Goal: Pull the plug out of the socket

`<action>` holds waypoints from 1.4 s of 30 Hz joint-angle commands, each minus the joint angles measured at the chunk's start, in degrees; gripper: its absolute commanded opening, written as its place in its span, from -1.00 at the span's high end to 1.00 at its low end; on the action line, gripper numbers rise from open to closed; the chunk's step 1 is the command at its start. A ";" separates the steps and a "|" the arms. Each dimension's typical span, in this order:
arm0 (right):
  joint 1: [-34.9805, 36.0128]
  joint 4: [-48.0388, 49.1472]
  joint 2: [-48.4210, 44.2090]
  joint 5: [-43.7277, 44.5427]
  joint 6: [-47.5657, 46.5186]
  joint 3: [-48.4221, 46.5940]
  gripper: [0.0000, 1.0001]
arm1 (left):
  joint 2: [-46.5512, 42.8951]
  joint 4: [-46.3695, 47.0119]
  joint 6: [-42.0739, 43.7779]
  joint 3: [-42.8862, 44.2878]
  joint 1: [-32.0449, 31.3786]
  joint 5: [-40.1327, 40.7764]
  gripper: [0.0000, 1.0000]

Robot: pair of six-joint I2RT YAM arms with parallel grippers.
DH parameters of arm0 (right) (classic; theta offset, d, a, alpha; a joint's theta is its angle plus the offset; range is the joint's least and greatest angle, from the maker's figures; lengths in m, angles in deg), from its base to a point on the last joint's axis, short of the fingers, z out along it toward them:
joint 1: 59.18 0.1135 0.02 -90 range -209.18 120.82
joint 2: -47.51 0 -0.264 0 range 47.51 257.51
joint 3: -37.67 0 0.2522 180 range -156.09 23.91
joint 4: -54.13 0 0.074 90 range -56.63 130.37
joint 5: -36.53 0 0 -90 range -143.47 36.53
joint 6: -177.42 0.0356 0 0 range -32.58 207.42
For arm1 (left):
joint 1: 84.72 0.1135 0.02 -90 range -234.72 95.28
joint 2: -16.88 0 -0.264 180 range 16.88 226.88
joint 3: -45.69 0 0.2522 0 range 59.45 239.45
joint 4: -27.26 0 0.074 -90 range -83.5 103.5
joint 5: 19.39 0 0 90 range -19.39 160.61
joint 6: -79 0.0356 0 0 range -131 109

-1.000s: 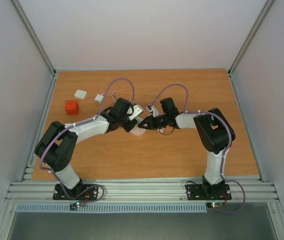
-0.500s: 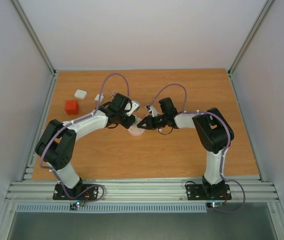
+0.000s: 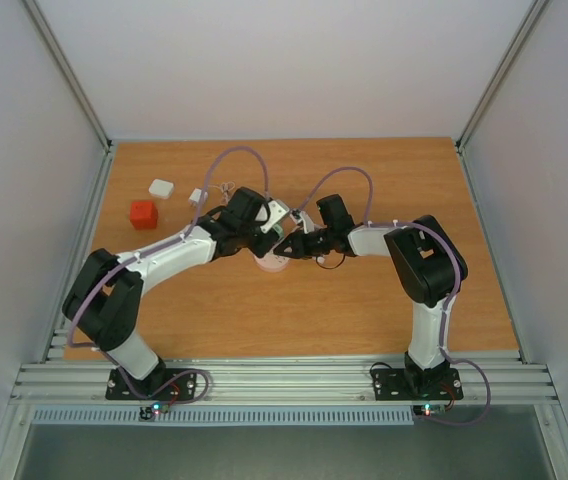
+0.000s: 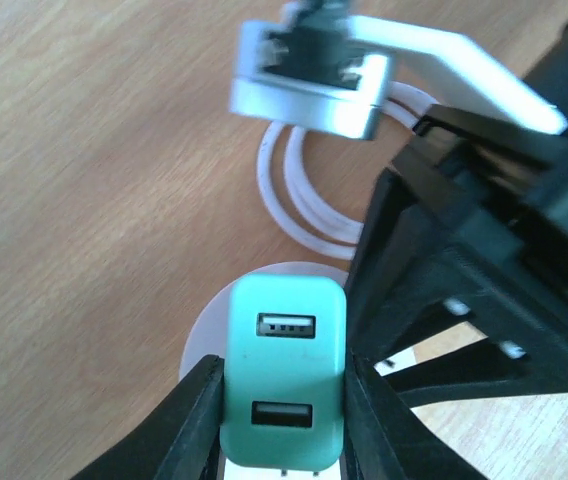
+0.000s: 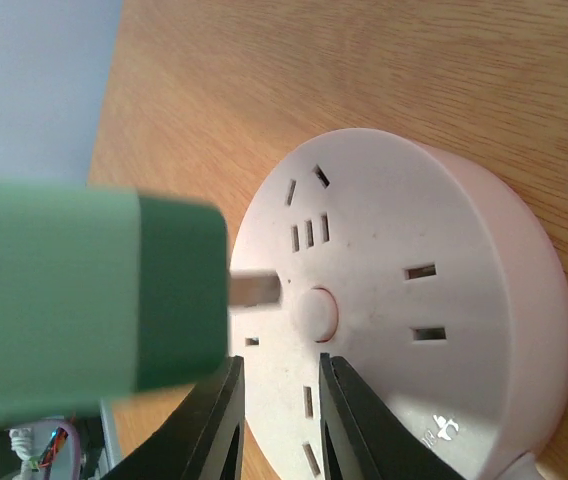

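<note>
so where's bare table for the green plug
Free: the table strip between socket and near edge, and the far right beyond the right arm. Crowded: round the socket, and far left by the red cube and white block.

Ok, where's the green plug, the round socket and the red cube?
green plug point(image 4: 284, 372): left wrist view, on its face between the two ports.
socket point(image 5: 394, 305): right wrist view, on its flat top among the slots.
red cube point(image 3: 143, 214): top external view, on its upper side.
</note>
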 commanded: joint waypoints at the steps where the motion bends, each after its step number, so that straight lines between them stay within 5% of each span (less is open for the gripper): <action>1: 0.17 -8.07 4.29 13.37 -0.75 2.75 0.52 | -4.10 0.36 -3.76 -0.26 5.26 -8.57 0.99; 14: 0.17 -7.33 -4.01 7.16 -1.50 2.03 0.37 | -3.36 -7.88 -3.86 1.54 28.57 -29.94 0.99; 23: 0.17 -11.56 -8.70 7.20 -6.53 -0.97 0.26 | 5.84 -14.22 2.23 8.37 41.77 -33.64 0.99; 42: -1.15 -27.67 -11.15 12.37 -23.48 -8.08 0.01 | 17.79 -15.94 3.06 13.36 47.15 -34.51 0.96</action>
